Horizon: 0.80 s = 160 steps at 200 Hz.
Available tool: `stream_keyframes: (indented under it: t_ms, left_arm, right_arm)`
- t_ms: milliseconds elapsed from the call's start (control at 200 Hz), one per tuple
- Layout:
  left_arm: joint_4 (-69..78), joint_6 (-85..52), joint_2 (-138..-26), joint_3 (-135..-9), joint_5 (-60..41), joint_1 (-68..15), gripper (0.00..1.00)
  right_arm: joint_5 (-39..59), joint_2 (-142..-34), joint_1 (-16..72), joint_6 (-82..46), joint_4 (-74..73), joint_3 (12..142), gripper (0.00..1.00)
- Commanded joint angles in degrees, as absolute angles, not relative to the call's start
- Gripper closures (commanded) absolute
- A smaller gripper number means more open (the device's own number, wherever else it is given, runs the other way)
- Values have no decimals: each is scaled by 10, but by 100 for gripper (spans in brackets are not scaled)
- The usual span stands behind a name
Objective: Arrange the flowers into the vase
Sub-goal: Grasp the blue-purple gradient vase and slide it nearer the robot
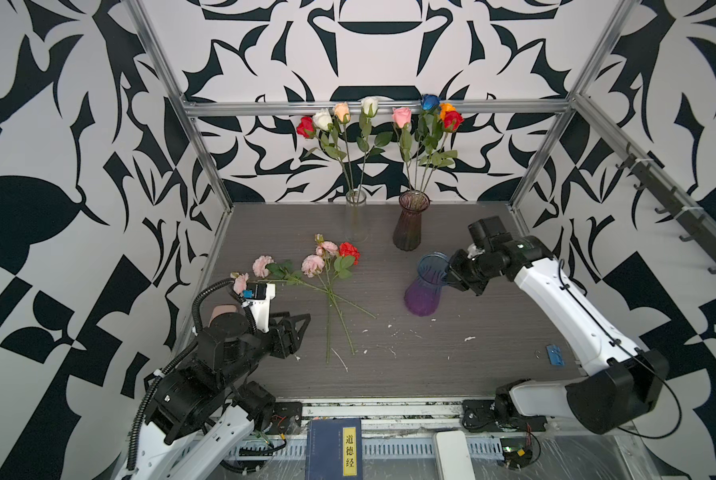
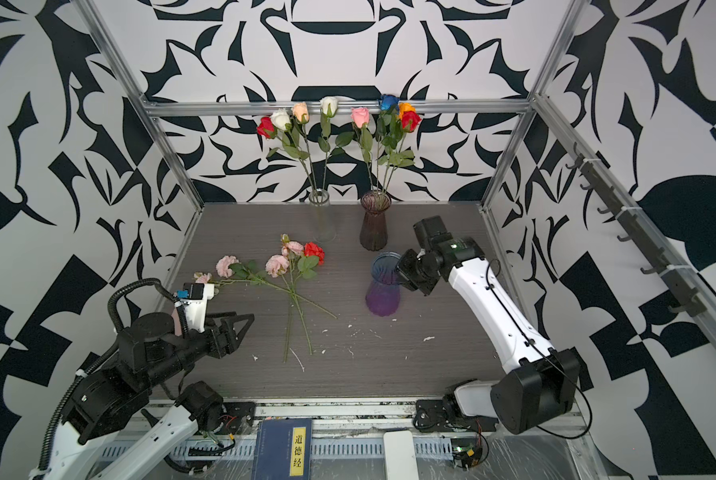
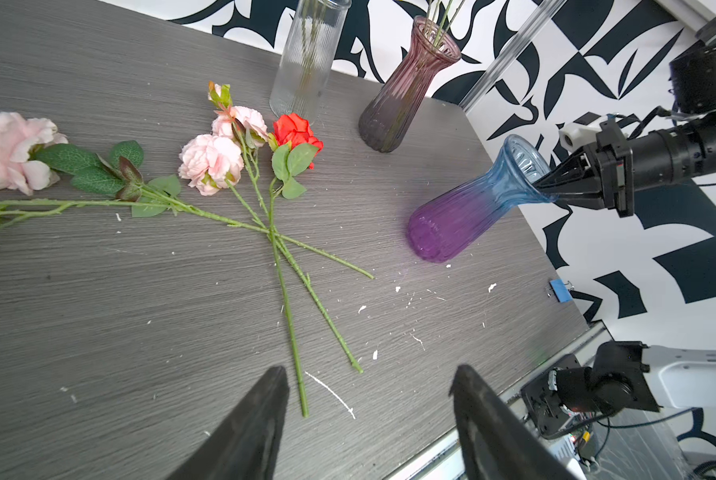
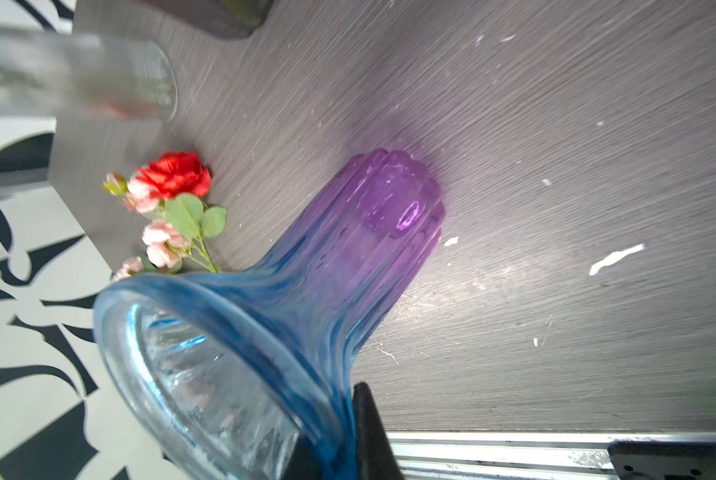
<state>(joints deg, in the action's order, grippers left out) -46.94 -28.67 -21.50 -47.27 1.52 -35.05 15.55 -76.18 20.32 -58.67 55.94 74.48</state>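
- Looking first at my right gripper [image 1: 450, 271], I see it clenched on the rim of the blue-and-purple vase [image 1: 424, 291]. In the right wrist view one black finger [image 4: 368, 419] presses the outside of the blue lip.
- This vase is tilted, with its mouth up toward the gripper and its purple base low by the table [image 1: 451, 365]. I cannot tell if the base touches it.
- My left gripper [image 3: 368, 374] is released, with nothing between its jaws, and it hangs over the near part of the table.
- The cut end of one green stem [image 3: 302, 399] lies just beside one of its fingers, without contact.
- The loose flowers [image 1: 330, 293] lie flat on the table between the two grippers, with three stems crossing.
- Their pink blooms [image 1: 312, 265] and one red bloom [image 1: 349, 250] point to the back or the left, apart from the held vase.
- Behind them a clear vase [image 1: 356, 220] and a dark vase [image 1: 409, 226] stand upright, each holding roses [image 1: 402, 116].
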Motion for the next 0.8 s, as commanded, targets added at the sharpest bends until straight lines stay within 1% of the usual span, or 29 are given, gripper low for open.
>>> stream_keyframes:
  t_ms: [0,160,315,345,390,460,470,475,485,490,545,590,640,795]
  left_arm:
    - [-484,-282,-213,-474,14,-352,33]
    - [-498,-283,-204,-476,19,-352,33]
    - [-498,-284,-188,-473,25,-352,33]
    - [-498,-284,-188,-473,25,-352,33]
    - [-500,-286,-188,-474,25,-352,33]
    - [-501,-287,-189,-474,23,-352,33]
    - [-501,-287,-189,-474,23,-352,33]
    - [-501,-287,-189,-474,23,-352,33]
    - [-501,-288,-189,-474,23,-352,33]
    - [-501,-288,-189,-474,23,-352,33]
    - [-501,-288,-188,-474,23,-352,33]
    - [-500,-289,-187,-472,24,-352,33]
    - [-500,-290,-187,-471,24,-352,33]
    - [-499,-288,-192,-468,26,-352,34]
  right_arm:
    - [131,-743,255,-616,490,752,100]
    - [112,-754,313,-637,481,748,100]
    - [109,-770,337,-655,470,749,99]
    - [107,-772,338,-655,470,752,96]
    - [107,-775,338,-653,471,756,88]
    - [102,-776,338,-649,475,766,67]
    - [102,-776,338,-649,475,767,66]
    - [102,-775,338,-648,477,769,63]
    - [102,-775,338,-647,476,770,62]
    - [101,-775,338,-646,476,772,59]
    - [99,-771,338,-639,478,782,51]
    - [100,-766,338,-634,479,789,46]
    - [98,-756,338,-624,480,798,43]
    - [100,-700,321,-605,471,804,42]
